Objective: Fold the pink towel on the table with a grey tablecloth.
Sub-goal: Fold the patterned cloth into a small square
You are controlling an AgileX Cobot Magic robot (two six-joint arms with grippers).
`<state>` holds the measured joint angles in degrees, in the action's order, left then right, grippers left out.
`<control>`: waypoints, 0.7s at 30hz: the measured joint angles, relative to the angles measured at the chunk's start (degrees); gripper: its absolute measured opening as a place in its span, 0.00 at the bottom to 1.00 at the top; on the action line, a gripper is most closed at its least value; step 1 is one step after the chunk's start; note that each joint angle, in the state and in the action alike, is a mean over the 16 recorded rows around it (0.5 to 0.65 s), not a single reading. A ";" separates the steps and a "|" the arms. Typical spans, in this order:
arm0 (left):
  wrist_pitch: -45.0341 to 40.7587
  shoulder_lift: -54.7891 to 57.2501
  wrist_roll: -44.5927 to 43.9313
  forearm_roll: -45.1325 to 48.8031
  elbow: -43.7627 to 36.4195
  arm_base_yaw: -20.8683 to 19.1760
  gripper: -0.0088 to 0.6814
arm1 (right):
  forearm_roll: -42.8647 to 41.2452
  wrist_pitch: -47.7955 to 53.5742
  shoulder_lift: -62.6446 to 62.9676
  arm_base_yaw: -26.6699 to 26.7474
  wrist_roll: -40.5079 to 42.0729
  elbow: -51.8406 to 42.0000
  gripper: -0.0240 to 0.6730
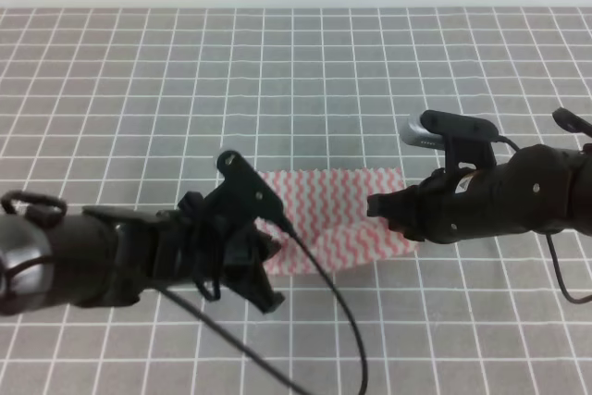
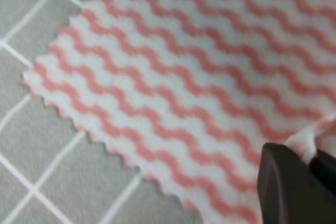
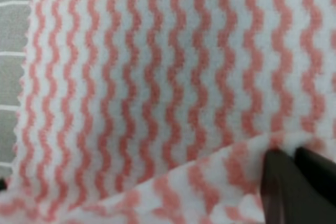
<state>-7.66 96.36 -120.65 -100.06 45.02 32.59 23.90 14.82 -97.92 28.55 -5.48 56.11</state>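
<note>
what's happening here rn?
Two-arm towel fold in progress. The left gripper and right gripper each pinch a near corner of the pink towel on the grey gridded tablecloth. The wrist views show cloth bunched between the fingertips and the near edge lifted.

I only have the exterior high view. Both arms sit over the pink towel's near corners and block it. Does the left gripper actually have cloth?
Observer: Yes. In the left wrist view a small tuft of the pink towel is pinched between the left gripper's dark fingers.
Operator: And the right?
Observer: The right gripper is shut on the towel's edge, and the cloth there is lifted into a fold over the layer below.
Operator: Is the far left corner flat?
Observer: In the left wrist view that corner lies flat on the grey tablecloth, its pinked edge showing.
</note>
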 joint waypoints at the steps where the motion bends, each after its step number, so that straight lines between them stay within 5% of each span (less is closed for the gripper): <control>1: 0.53 0.31 0.82 0.00 0.62 0.00 0.01 | 0.00 -0.13 0.00 -0.17 0.00 0.00 0.01; 21: 6.45 6.70 4.77 -0.08 8.47 -0.48 0.01 | -0.10 0.38 -2.90 -3.25 0.02 2.74 0.01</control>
<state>-1.21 103.06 -115.89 -100.14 53.49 32.11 23.80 15.20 -100.82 25.31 -5.46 58.85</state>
